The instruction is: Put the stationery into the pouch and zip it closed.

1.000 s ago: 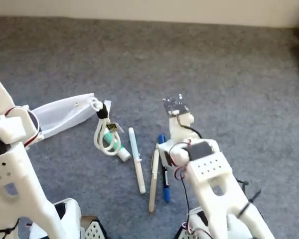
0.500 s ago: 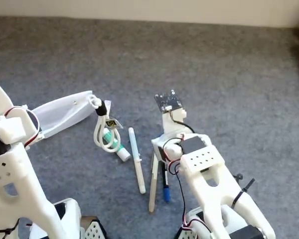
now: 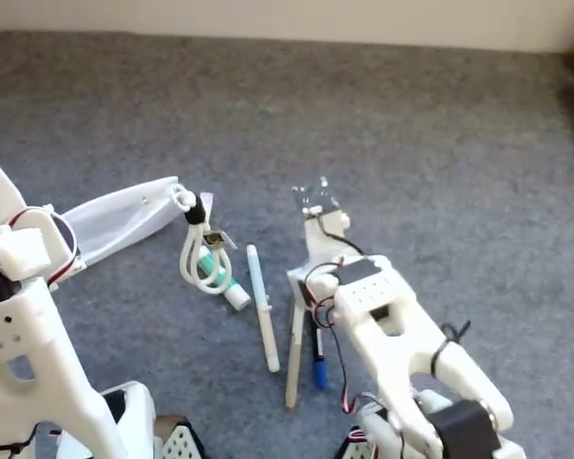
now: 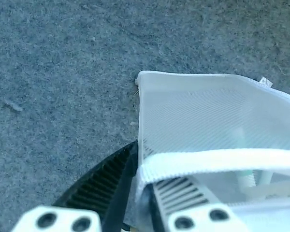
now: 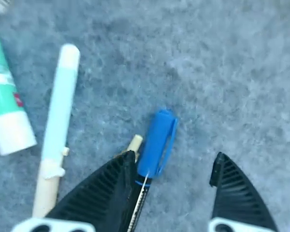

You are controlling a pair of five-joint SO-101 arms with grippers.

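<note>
Grey carpet-like cover over the bench [image 3: 440, 134], pale wall strip along the far edge. The stationery lies loose in a cluster near the middle and none of it looks to be in the pouch [image 3: 124, 218] yet. The pouch is white, see-through mesh with a thicker woven band along one edge, held up at one end and angled across the left side of the bench. A white cord loop [image 3: 193, 256] trails from its right end, curling over a green-and-white tube [image 3: 220, 277]. The left gripper [image 4: 142, 159] is clenched on the pouch edge, the band passing between its two black jaws. That looks like a hold to steady the pouch and keep the mouth presented while the other arm feeds it. I cannot tell whether the zip is open. Beside the tube, in a rough row: a pale blue pen [image 3: 261, 306], a beige pen [image 3: 294, 354], then a blue pen [image 3: 319, 368], the last two close together and partly under the right arm. The right gripper [image 5: 174, 162] hangs low over the blue pen, jaws spread wide and gripping nothing. The pen cap sits against the inner face of one jaw rather than midway. Placement reads as a line-up for a first pick. The beige pen tip, just beside the blue cap, could get caught in the same pinch.
</note>
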